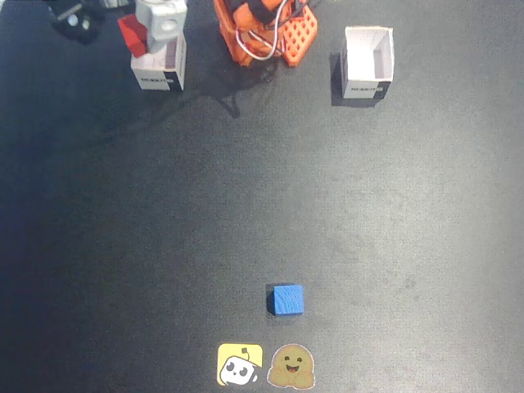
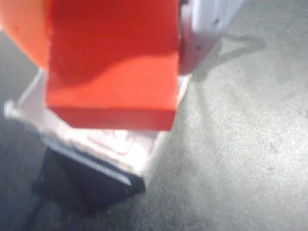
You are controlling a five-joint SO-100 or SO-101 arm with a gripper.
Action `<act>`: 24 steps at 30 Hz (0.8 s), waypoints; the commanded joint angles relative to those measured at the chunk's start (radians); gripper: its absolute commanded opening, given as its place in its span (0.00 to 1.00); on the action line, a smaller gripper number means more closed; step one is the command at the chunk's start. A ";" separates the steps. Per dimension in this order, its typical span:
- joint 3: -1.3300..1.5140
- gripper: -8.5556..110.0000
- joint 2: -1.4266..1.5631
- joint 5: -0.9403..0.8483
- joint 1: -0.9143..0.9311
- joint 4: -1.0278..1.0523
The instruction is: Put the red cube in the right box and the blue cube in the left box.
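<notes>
Red is the colour filling the wrist view, where the red cube [image 2: 113, 67] is seen clamped in the gripper [image 2: 115, 53], an orange finger on one side and a pale plastic one on the other, directly above the open top of a white card box [image 2: 96, 144]. In the fixed view the same cube [image 1: 133, 35] is shown held at the gripper [image 1: 141, 34] over the upper left edge of that box [image 1: 159, 69], which stands to the left of the orange arm base [image 1: 264, 31]. Which box counts as right or left under the task wording cannot be settled from these pictures alone; it is judged that the cube is meant for the box it is held over. The twin box [image 1: 368, 64] is seen on the other side of the arm base, open and, as far as its interior shows, empty. The blue cube [image 1: 286, 300] is left untouched on the dark table [image 1: 409, 213], well away from the arm base toward the near edge, just above two cartoon stickers [image 1: 266, 365]. Neither cube is yet delivered: the red one is judged to be on the point of release, while the blue one is still to be fetched and carried to the other box.
</notes>
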 commanded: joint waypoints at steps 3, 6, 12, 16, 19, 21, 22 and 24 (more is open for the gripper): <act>0.011 0.18 0.018 0.101 0.015 0.020; 0.028 0.18 0.023 0.114 0.032 0.012; 0.058 0.18 0.023 0.124 0.048 -0.009; 0.063 0.18 0.025 0.114 0.069 -0.014; 0.063 0.18 0.025 0.114 0.072 -0.014; 0.063 0.19 0.025 0.115 0.072 -0.014; 0.063 0.19 0.026 0.115 0.072 -0.014; 0.063 0.21 0.029 0.114 0.072 -0.014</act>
